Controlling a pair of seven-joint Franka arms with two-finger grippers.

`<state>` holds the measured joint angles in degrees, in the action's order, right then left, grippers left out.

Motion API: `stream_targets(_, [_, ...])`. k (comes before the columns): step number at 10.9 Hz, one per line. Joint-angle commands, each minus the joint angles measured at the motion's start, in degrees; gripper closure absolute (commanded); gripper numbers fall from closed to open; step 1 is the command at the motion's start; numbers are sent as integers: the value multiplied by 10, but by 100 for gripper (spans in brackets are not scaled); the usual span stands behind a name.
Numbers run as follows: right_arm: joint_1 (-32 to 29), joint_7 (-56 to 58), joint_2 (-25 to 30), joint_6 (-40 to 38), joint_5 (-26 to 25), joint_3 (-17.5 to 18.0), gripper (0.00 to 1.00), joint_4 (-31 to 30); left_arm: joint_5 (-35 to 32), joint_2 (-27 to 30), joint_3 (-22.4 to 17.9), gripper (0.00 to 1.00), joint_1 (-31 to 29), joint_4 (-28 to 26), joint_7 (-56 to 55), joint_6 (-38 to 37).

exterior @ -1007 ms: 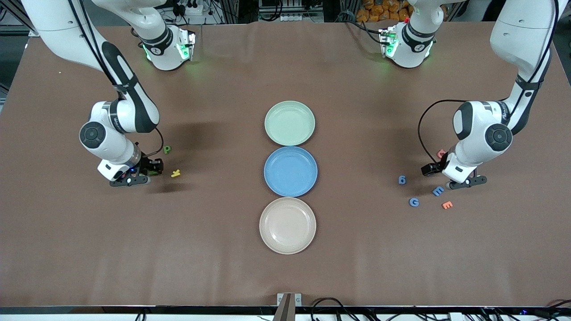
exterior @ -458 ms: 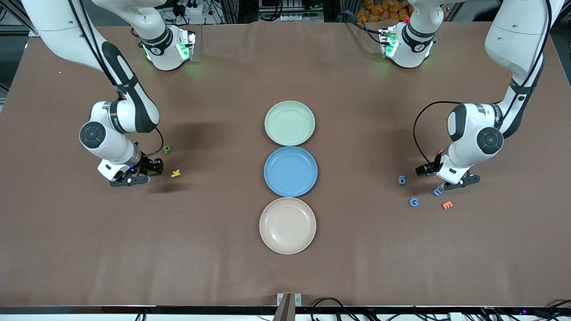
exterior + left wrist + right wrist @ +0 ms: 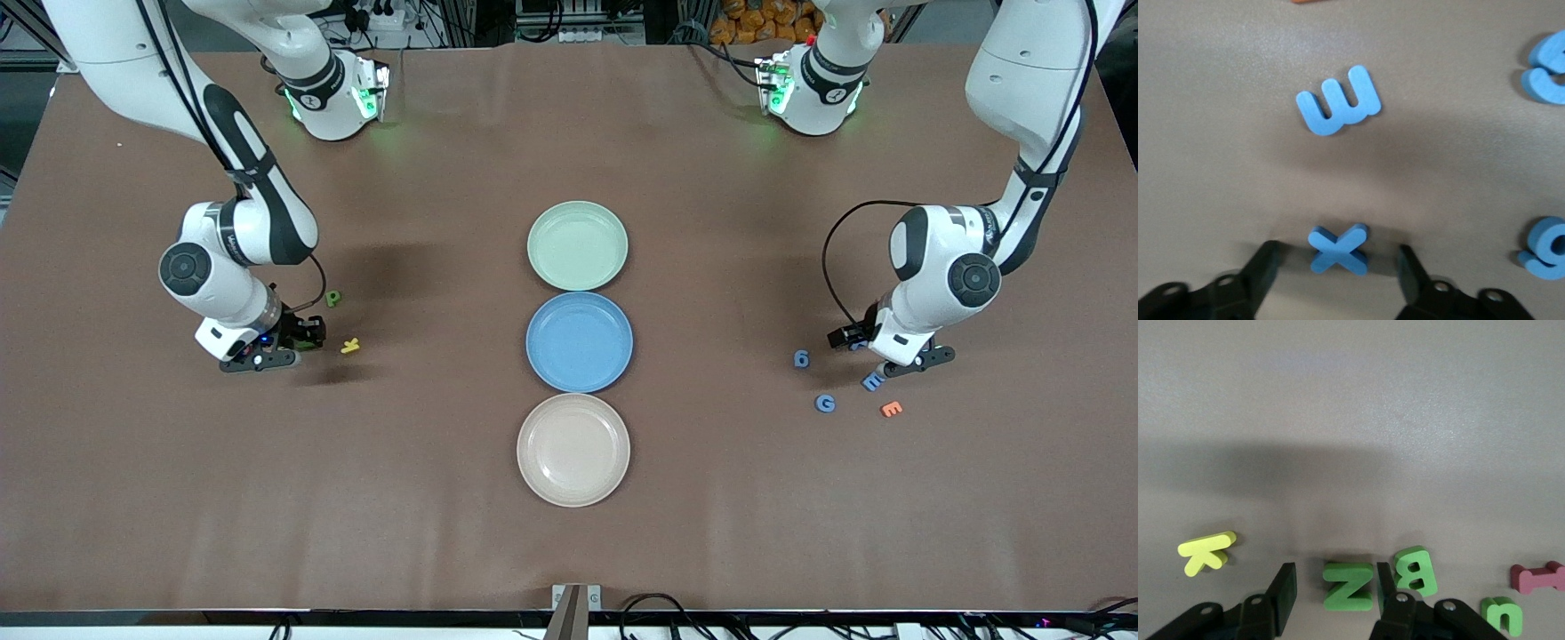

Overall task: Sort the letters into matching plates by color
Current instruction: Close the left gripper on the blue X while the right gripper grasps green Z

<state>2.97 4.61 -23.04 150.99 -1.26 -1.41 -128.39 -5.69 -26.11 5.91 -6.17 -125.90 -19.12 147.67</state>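
While both arms work at separate ends of the surface [image 3: 178, 498], the front view shows the three plates in a column at the middle: the green plate [image 3: 577, 245] farthest from the camera, the blue plate [image 3: 579, 341] just nearer than it, and a beige plate [image 3: 573, 450] nearest, all three empty (so no letter has been sorted yet, by my reading). Taking the blue plate as landmark, the left end effector [image 3: 880, 363] is low over the blue letters well toward the left arm's end, with the blue 6 [image 3: 802, 358], blue G [image 3: 825, 404], blue E [image 3: 873, 381] and an orange E [image 3: 891, 409] around it. The right end effector [image 3: 283, 345] is low toward the right arm's end, near the green P [image 3: 332, 299] and a yellow K [image 3: 350, 346].

From the left wrist view, the left end effector [image 3: 1338, 267] stands wide with the blue X [image 3: 1338, 248] between its fingers [image 3: 1263, 267], a gap on each side; it straddles the piece, apparently to pinch it for the blue plate. The blue E [image 3: 1339, 101] lies apart from it.

From the right wrist view, the right end effector [image 3: 1335, 592] brackets the green Z [image 3: 1349, 586], its fingers [image 3: 1283, 588] close on either side but the contact not clear enough to call a grip. The green B [image 3: 1415, 571] lies just beside one finger, which probably explains the narrow stance, and the green U [image 3: 1503, 614], a dark red piece [image 3: 1538, 577] and the yellow K [image 3: 1205, 551] lie farther out.
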Motion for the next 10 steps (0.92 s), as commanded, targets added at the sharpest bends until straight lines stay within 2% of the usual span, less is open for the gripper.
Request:
stream_targets(1, [-2, 6, -3, 15, -9, -1, 43, -5, -20, 12, 1, 100, -2, -11, -22, -3])
stream_targets(4, [-3, 14, -5, 19, -9, -2, 44, -5, -20, 17, 1, 100, -2, -10, -13, -5])
stream_targets(7, [-4, 14, -7, 21, -9, -2, 45, -5, -27, 33, 2, 100, 14, 11, -10, -54])
stream_targets(10, [-5, 14, -10, 25, -9, -2, 46, -5, -58, 25, 2, 100, 67, 121, -16, -214])
